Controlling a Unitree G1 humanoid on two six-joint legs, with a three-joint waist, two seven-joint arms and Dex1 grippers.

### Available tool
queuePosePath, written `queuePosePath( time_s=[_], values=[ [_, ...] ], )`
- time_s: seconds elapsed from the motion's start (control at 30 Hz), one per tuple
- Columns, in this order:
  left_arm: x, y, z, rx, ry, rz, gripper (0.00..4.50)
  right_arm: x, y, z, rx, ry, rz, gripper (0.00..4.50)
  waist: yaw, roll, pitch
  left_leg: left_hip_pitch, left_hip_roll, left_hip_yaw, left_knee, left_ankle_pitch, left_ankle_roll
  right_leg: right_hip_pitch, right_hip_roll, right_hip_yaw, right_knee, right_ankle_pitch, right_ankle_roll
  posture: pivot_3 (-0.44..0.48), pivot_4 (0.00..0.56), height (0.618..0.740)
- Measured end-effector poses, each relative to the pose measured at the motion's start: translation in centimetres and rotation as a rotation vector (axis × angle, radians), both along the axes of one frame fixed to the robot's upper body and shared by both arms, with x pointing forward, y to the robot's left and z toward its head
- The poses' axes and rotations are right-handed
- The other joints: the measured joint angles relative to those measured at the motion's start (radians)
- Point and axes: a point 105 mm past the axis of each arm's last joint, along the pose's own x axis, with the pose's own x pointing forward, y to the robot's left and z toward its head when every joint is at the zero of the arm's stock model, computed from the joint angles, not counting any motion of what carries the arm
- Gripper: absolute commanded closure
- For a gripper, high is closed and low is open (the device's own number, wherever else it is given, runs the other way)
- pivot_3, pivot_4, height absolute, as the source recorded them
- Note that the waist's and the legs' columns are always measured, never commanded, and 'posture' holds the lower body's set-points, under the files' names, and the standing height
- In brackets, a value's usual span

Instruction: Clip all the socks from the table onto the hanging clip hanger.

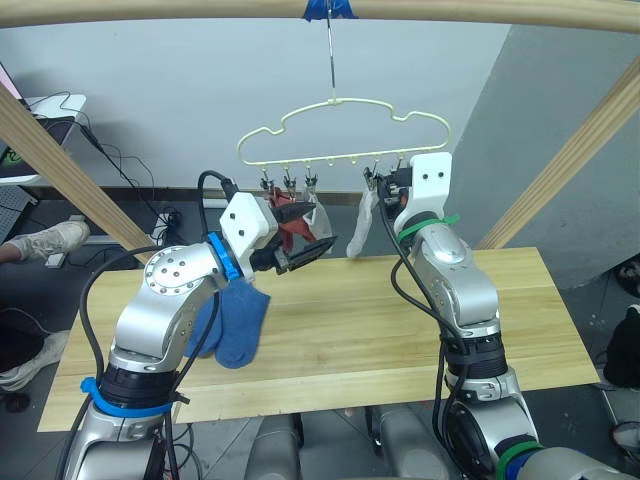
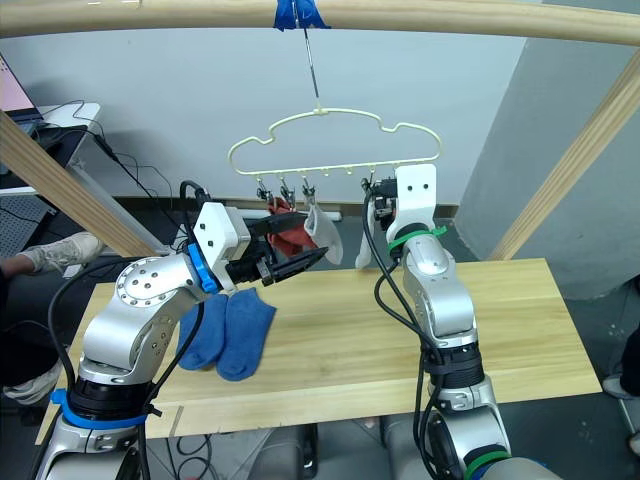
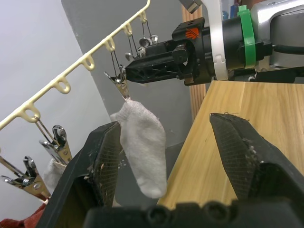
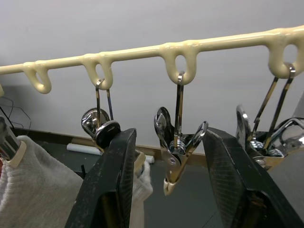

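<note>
No lettering reads anywhere; both the left gripper (image 3: 171,156) and the right gripper (image 4: 168,175) are spread and empty below the clip hanger (image 1: 345,130), two blue socks (image 2: 228,330) on the table (image 2: 520,310) at 7 o'clock.

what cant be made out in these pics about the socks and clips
- Rust-red socks: head views, the left end effector covers them, so their count and clips are unclear.
- Blue socks: left eye view, the left arm hides part.
- Clip hanger: right wrist view, cut off at both edges.
- Light grey sock: left wrist view, one black finger overlaps its edge.
</note>
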Motion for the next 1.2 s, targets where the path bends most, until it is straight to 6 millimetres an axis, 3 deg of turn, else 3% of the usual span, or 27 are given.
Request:
queuePosePath(
  time_s=[0.93, 1.2],
  values=[
    [0.0, 0.0, 0.0, 0.008, -0.004, 0.000, 1.21, 1.0, 1.7, 0.5, -0.018, -0.017, 0.091, 2.27, 0.000, 0.000, 0.000, 0.000, 0.000, 0.000, 0.000, 0.000, 0.000, 0.000, 0.000, 0.000, 0.001, 0.000, 0.000, -0.099, 0.220, 0.740],
    [0.1, 0.0, -0.1, 0.002, -0.002, 0.010, 1.21, 0.9, 1.7, 0.8, -0.014, -0.031, 0.092, 4.18, 0.000, 0.000, 0.000, 0.000, 0.000, 0.000, 0.000, 0.000, 0.000, 0.000, 0.000, 0.000, 0.001, 0.000, 0.000, -0.100, 0.221, 0.740]
  ],
)
